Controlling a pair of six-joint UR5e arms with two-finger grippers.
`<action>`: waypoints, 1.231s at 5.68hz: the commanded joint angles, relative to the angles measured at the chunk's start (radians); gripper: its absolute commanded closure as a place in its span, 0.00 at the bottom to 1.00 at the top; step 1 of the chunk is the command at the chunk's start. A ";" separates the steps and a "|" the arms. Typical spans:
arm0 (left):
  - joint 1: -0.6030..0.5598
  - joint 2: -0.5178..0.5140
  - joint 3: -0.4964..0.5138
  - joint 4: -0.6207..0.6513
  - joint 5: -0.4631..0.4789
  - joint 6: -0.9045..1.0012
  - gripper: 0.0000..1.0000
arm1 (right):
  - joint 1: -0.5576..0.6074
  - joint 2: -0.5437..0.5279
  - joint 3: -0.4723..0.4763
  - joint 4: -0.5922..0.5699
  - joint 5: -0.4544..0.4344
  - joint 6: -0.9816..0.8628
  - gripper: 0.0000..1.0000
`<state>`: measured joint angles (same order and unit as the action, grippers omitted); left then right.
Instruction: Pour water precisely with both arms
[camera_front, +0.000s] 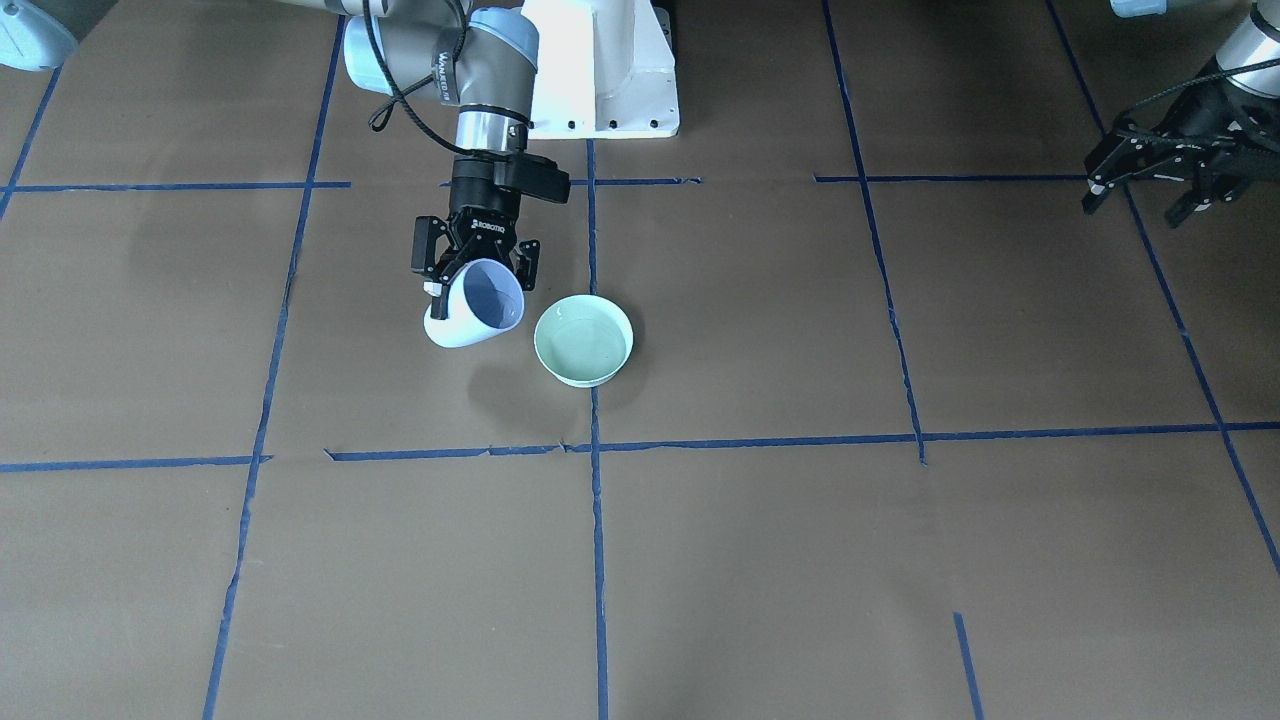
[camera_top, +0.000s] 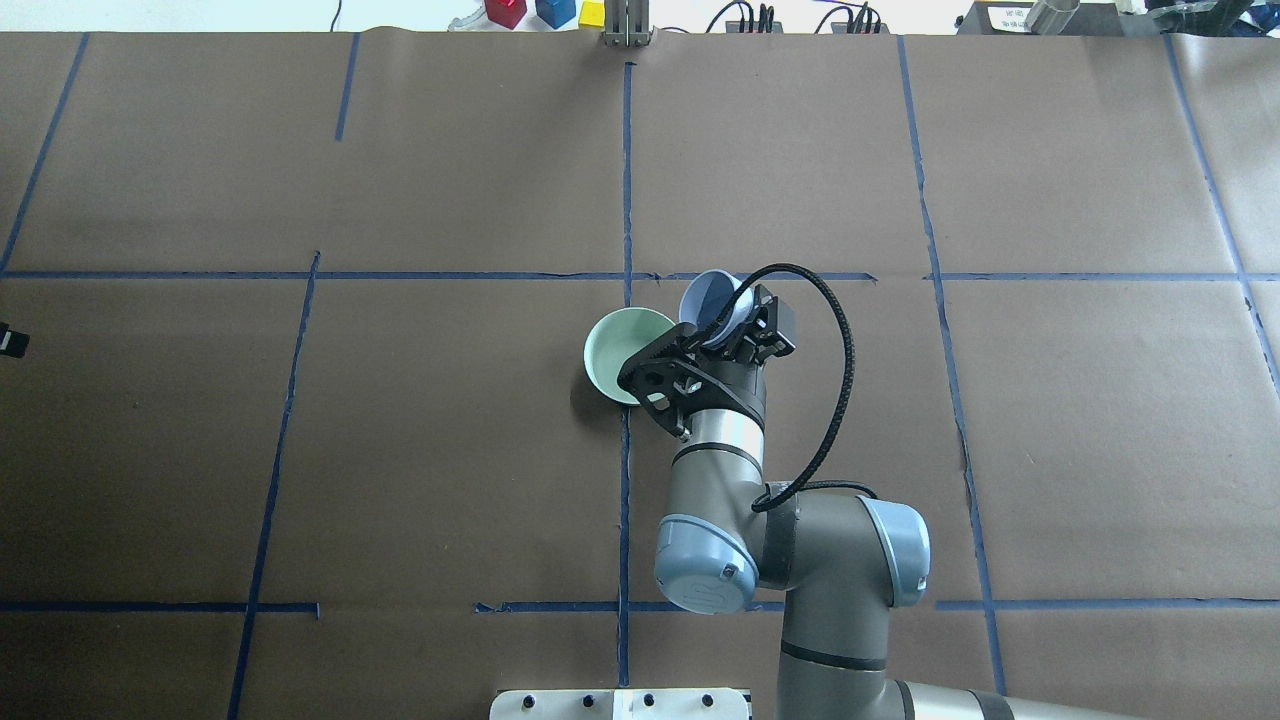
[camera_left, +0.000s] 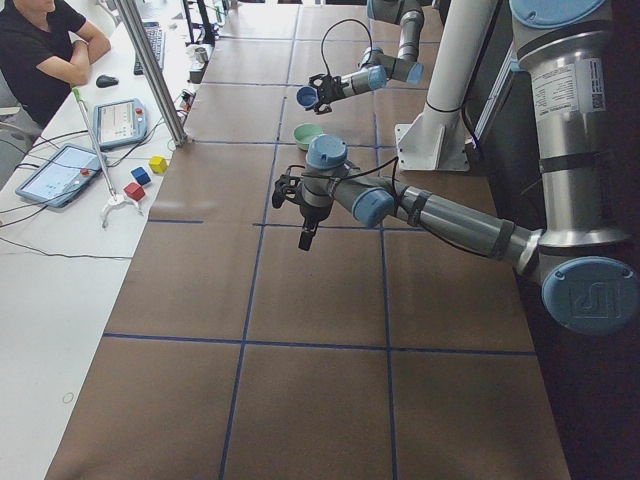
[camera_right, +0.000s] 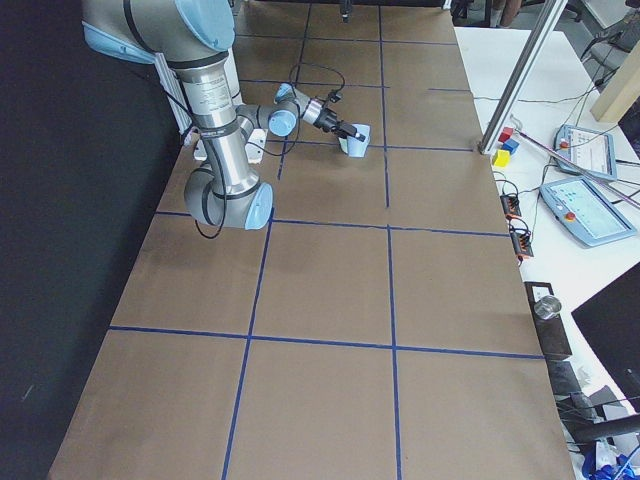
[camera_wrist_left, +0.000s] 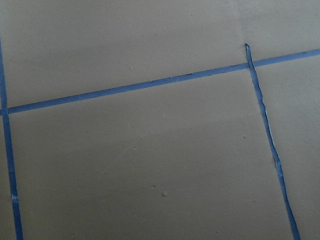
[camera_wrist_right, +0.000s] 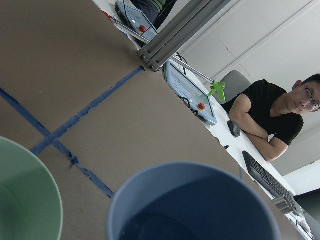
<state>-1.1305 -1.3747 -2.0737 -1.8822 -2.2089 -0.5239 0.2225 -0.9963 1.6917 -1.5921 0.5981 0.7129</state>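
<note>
While the right claw (camera_front: 478, 272) grips the blue cup (camera_front: 473, 315), tilted just beside the green bowl (camera_front: 583, 340) at mid-tabletop, water (camera_wrist_right: 160, 227) shows as a dark sheen low in the cup. The pour looks not yet begun, and the bowl seems empty. The left claw (camera_front: 1135, 200) hangs wide and empty near the left edge. The tabletop (camera_front: 800, 560) is brown with blue tape (camera_front: 597, 560). A person (camera_wrist_right: 272, 125) sits beyond it.

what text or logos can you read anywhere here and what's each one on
"ROBOTIQ": on the right tool, which holds the blue cup.
"UR": logo on the left arm's joint cap.
Too blurred to read: the lettering on the right arm's wrist.
Too small to read: the sticker on the left arm.
</note>
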 joint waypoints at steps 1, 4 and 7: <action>0.000 -0.001 0.006 0.000 0.000 -0.001 0.00 | 0.000 0.048 -0.010 -0.083 -0.011 -0.105 0.99; 0.000 -0.001 0.004 0.000 0.000 -0.001 0.00 | 0.021 0.126 -0.096 -0.146 -0.018 -0.210 1.00; 0.001 -0.006 0.001 0.002 0.000 -0.001 0.00 | 0.023 0.125 -0.129 -0.146 -0.032 -0.265 1.00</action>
<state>-1.1302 -1.3783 -2.0726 -1.8810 -2.2089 -0.5246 0.2450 -0.8680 1.5655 -1.7379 0.5697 0.4599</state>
